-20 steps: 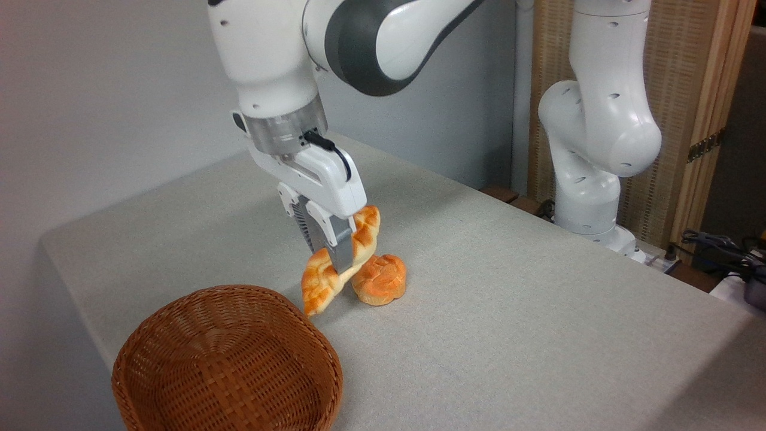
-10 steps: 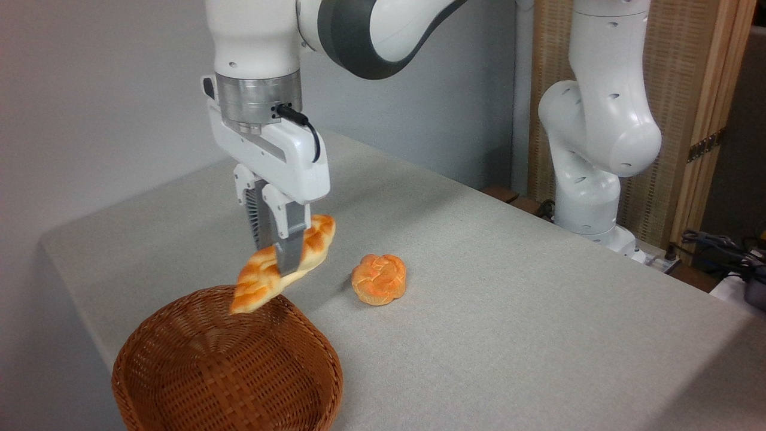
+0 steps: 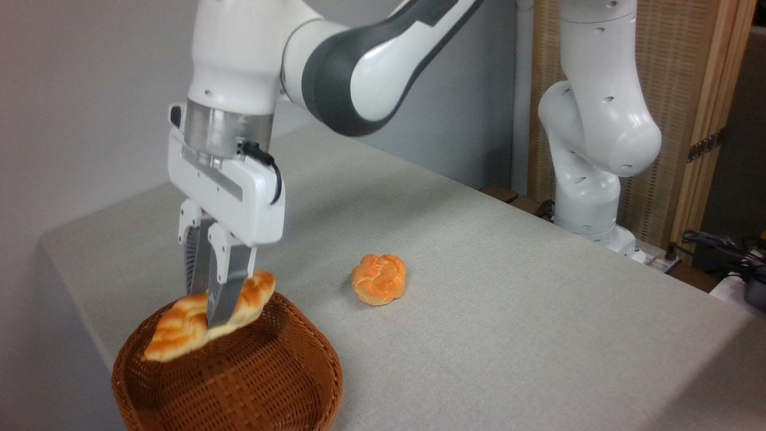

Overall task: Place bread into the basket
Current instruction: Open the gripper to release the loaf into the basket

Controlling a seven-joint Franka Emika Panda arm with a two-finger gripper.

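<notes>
Arm reaches in from 12 o'clock, wrist pointing down over the basket [image 3: 281,377] at 7 o'clock on the table [image 3: 508,323]. We judge the carry nearly done.

Gripper [image 3: 212,314] clamped across the middle of the bread [image 3: 179,326]; loaf tilted, low end toward 8 o'clock, hanging above the basket's open mouth, not resting inside as far as we can see.

Left to do, by our reading: lower a little, release, withdraw.

Small round bun [image 3: 379,279] sits apart at 2 o'clock of the basket, untouched.
</notes>
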